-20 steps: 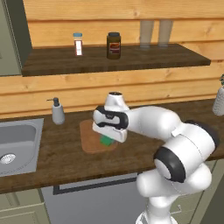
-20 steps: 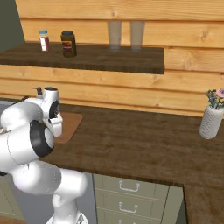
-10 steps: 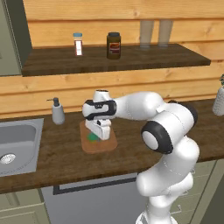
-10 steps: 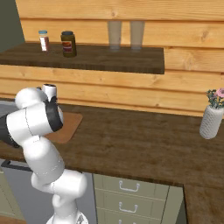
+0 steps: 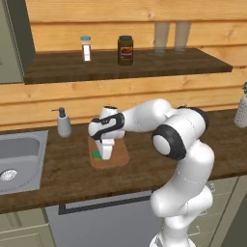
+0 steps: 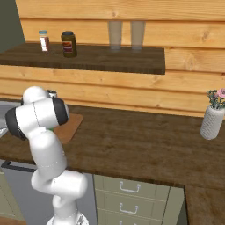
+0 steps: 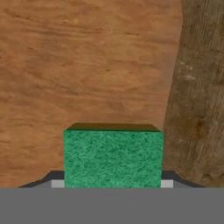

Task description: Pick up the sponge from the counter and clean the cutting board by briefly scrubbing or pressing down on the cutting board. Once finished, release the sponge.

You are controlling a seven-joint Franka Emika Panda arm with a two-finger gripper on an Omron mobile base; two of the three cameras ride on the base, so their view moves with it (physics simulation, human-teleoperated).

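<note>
Dark brown wood-plank counter carries the pale wooden rounded-corner cutting board, and the white arm's two-finger gripper is down on its left part, clenched on the small green-topped sponge. Risk, as I judge it: scrubbing this near the board's edge could carry the sponge onto the counter, or pressing hard could shove the loose board.

speckled green sponge, pale brown grained cutting board, dark counter.

Green sponge low over the light-brown cutting board on the dark counter.
</note>
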